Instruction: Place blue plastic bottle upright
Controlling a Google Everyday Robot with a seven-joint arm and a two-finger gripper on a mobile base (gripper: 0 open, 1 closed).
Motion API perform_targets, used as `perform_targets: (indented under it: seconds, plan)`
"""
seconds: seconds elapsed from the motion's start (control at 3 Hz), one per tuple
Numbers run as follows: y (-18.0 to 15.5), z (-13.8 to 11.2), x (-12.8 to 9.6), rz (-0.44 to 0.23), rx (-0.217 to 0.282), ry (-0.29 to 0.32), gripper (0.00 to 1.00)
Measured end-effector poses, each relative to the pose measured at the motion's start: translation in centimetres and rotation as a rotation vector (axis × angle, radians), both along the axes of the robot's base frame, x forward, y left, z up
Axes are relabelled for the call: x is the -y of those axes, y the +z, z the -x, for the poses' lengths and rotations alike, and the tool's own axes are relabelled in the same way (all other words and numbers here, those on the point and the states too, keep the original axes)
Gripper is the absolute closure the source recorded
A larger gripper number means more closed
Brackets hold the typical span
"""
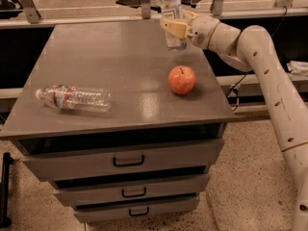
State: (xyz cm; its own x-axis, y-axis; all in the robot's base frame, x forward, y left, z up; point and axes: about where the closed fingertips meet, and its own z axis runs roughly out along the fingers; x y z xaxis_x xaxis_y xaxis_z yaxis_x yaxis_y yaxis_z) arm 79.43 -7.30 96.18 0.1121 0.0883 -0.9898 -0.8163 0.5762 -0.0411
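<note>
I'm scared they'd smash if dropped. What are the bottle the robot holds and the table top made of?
The bottle, upright in the gripper near the far right corner, looks like thin clear plastic: you can see right through it. The table top looks like grey painted metal or laminate, smooth with a soft shine; I can't tell which.

End effector (174, 27) at counter's far right edge, clamped round blue plastic bottle (172, 7): fingers (168, 26) pale yellow, arm (269, 76) off-white. Blue plastic bottle clear, white cap, whitish label. Counter (106, 52) plain grey, faint sheen. Apple (182, 80) red, yellowish patches. Ribbed bottle (73, 97) clear, red-and-blue label, white cap. Drawers (159, 160) grey, black handles. Floor (240, 186) speckled beige.
</note>
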Motion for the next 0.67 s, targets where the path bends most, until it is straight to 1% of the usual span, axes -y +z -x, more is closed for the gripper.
perform_targets:
  seconds: [0.33, 0.67]
  plan:
    - [-0.42, 0.30, 0.28, -0.038, 0.026, 0.050, 1.00]
    - [-0.84, 0.84, 1.00, -0.067, 0.029, 0.086, 1.00]
